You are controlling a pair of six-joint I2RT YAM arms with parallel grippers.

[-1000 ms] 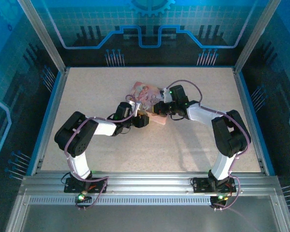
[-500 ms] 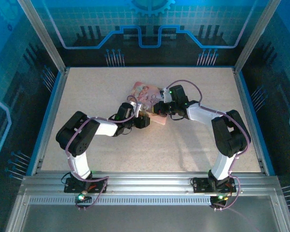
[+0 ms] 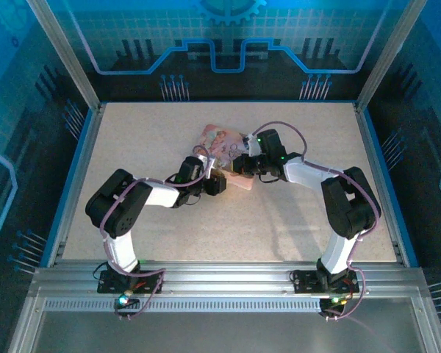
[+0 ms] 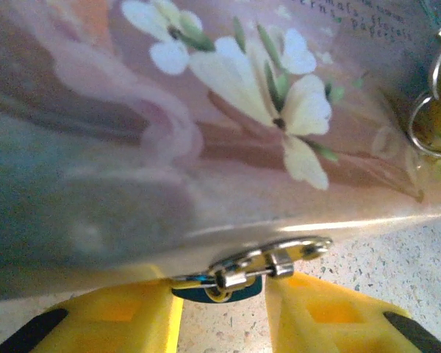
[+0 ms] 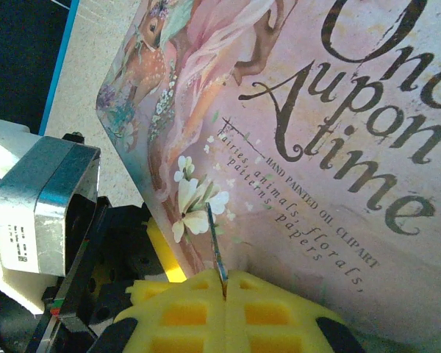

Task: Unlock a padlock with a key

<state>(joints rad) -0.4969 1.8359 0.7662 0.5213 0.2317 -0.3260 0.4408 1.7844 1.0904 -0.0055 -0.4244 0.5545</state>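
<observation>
Left wrist view, bottom centre: my left gripper (image 4: 220,312) is closing on the dark bluish padlock (image 4: 214,290), which hangs at the silvery hasp (image 4: 272,261) of the pink printed tin (image 4: 206,147). Right wrist view, bottom centre: my right gripper (image 5: 226,294) pinches the thin key (image 5: 216,246), its blade upright before the tin's lid.

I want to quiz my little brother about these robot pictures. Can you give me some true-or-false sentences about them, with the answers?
1. The right gripper pinches a thin key. True.
2. The tin is plain green. False: it is pink, with pictures and writing.
3. The padlock sits between the fingers of the left gripper. True.
4. The key is inside the padlock. False: its tip is free, in front of the tin's lid.
5. The two grippers are far apart. False: both meet at the tin.
</observation>
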